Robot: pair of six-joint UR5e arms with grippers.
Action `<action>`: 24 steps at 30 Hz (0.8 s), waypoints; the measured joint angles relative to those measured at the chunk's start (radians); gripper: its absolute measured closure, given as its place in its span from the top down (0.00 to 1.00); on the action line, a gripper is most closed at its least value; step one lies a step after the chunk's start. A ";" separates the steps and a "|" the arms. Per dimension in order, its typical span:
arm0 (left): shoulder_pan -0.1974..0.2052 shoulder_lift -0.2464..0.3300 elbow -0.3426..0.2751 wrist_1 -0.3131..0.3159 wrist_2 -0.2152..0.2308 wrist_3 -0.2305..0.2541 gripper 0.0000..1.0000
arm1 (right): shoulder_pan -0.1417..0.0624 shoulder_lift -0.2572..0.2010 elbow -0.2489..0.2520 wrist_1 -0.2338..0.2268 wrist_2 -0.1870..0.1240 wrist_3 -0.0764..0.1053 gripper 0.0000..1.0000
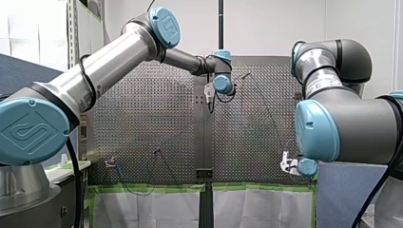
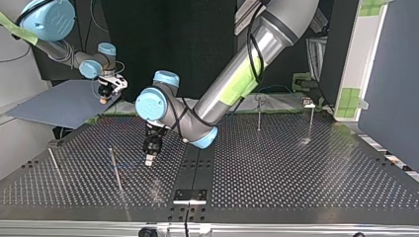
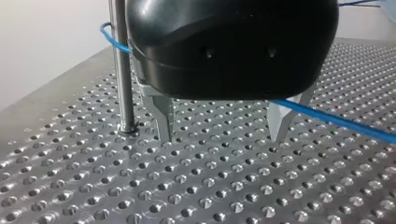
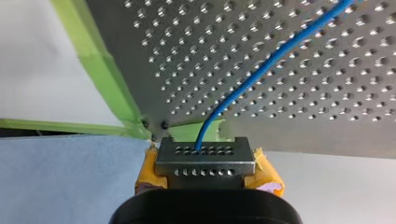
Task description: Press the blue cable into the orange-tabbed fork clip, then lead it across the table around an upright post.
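My left end effector [image 3: 222,137] spread beside post [image 3: 122,70]; my right end effector [image 4: 205,163] seemingly pinches blue cable [image 4: 261,70].

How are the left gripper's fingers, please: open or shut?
Open: the left gripper has its fingers apart, table showing between them.

The cable [image 4: 261,70] was blue, the worktop [image 3: 196,186] silver-grey with a regular hole grid, its edge tape [image 4: 100,70] green. On my right claw [image 4: 205,158] the pads [image 4: 148,172] were yellow.
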 joint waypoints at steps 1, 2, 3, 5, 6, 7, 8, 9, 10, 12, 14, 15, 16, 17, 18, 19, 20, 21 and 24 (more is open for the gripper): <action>0.000 0.000 0.000 -0.006 0.000 0.000 1.00 | -0.001 0.002 -0.002 0.002 0.000 -0.001 0.00; -0.001 0.000 0.000 -0.014 0.000 -0.001 1.00 | -0.002 0.003 -0.003 0.003 0.000 -0.001 0.00; -0.002 0.000 0.000 -0.021 0.000 -0.002 1.00 | -0.003 0.004 -0.004 0.004 0.000 -0.002 0.00; -0.003 0.000 0.001 -0.037 0.000 -0.007 1.00 | -0.003 0.005 -0.005 0.007 -0.001 -0.002 0.00; -0.003 0.000 0.001 -0.046 0.000 -0.012 1.00 | -0.003 0.005 -0.005 0.008 -0.001 -0.002 0.00; -0.004 0.000 0.001 -0.055 0.000 -0.018 1.00 | -0.003 0.005 -0.006 0.009 -0.001 -0.002 0.00; -0.004 0.000 0.001 -0.066 0.002 -0.027 1.00 | -0.003 0.005 -0.006 0.010 -0.002 -0.002 0.00; -0.004 0.000 0.001 -0.075 0.004 -0.034 1.00 | -0.003 0.005 -0.006 0.011 -0.003 -0.002 0.00; -0.005 0.001 0.001 -0.084 0.006 -0.042 1.00 | -0.003 0.005 -0.006 0.012 -0.005 -0.002 0.00; -0.006 0.004 0.001 -0.104 0.008 -0.061 1.00 | -0.003 0.006 -0.006 0.014 -0.008 -0.003 0.00; -0.009 0.007 0.001 -0.123 0.011 -0.080 1.00 | -0.002 0.006 -0.006 0.015 -0.009 -0.004 0.00; -0.009 0.009 0.001 -0.132 0.014 -0.089 1.00 | -0.002 0.006 -0.006 0.015 -0.009 -0.004 0.00; -0.010 0.012 0.000 -0.142 0.018 -0.099 1.00 | -0.001 0.005 -0.007 0.015 -0.010 -0.004 0.00; -0.009 0.017 -0.002 -0.153 0.024 -0.111 1.00 | 0.000 0.006 -0.008 0.016 -0.010 -0.005 0.00; -0.008 0.022 -0.005 -0.162 0.030 -0.119 1.00 | 0.001 0.006 -0.008 0.017 -0.010 -0.005 0.00; -0.006 0.027 -0.009 -0.168 0.036 -0.128 1.00 | 0.002 0.006 -0.009 0.018 -0.010 -0.005 0.00; -0.002 0.035 -0.016 -0.171 0.045 -0.139 1.00 | 0.002 0.006 -0.009 0.019 -0.011 -0.005 0.00; 0.002 0.042 -0.022 -0.170 0.052 -0.146 1.00 | 0.002 0.006 -0.009 0.020 -0.011 -0.005 0.00; 0.020 0.067 -0.047 -0.154 0.078 -0.173 1.00 | 0.002 0.006 -0.009 0.022 -0.011 -0.006 0.00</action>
